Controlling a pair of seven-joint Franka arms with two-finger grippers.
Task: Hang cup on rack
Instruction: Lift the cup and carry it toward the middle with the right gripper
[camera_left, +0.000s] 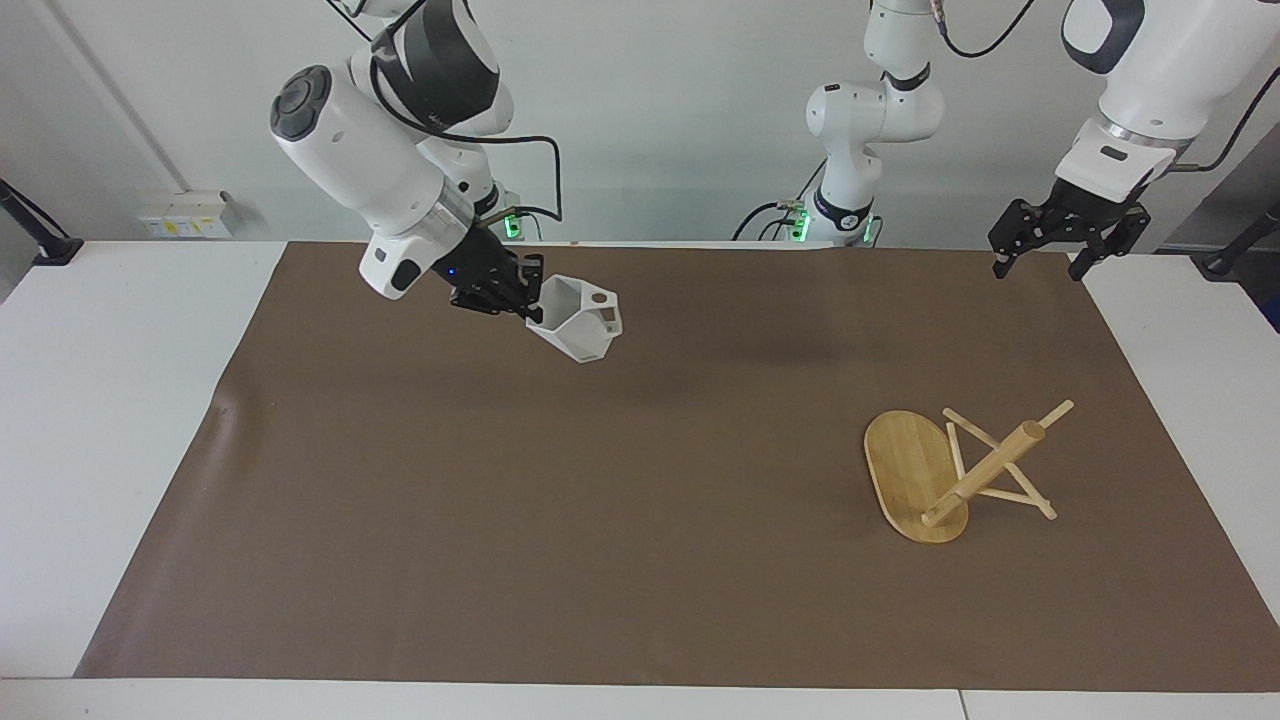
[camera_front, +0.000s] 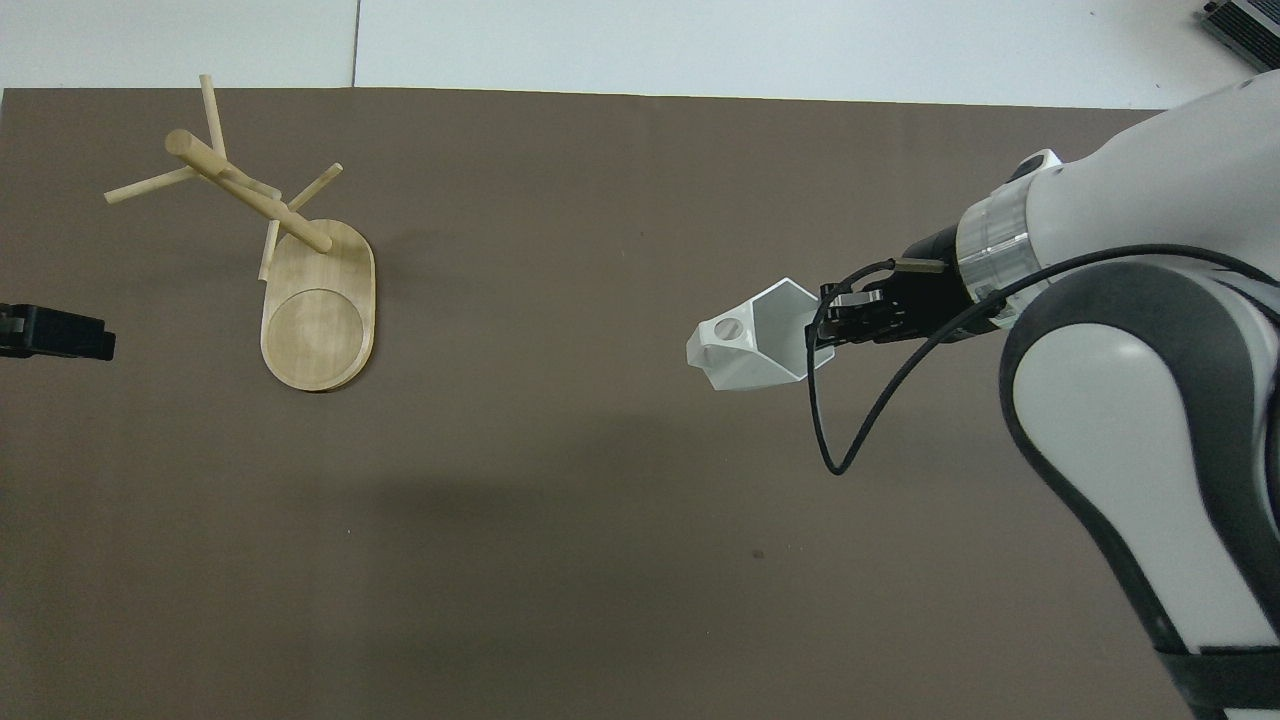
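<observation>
The white faceted cup (camera_left: 582, 326) hangs tilted in the air over the brown mat, its blocky handle with the round hole pointing toward the left arm's end. My right gripper (camera_left: 528, 299) is shut on the cup's rim; in the overhead view the gripper (camera_front: 818, 326) grips the cup (camera_front: 752, 350) on the side away from the handle. The bamboo rack (camera_left: 985, 470) stands upright on its oval base (camera_left: 905, 462) at the left arm's end of the mat, its pegs bare; it also shows in the overhead view (camera_front: 250, 195). My left gripper (camera_left: 1040, 262) waits open and empty above the mat's corner.
The brown mat (camera_left: 640, 540) covers most of the white table (camera_left: 110, 400). The left gripper's tip (camera_front: 55, 333) shows at the overhead view's edge, beside the rack's base (camera_front: 318, 320).
</observation>
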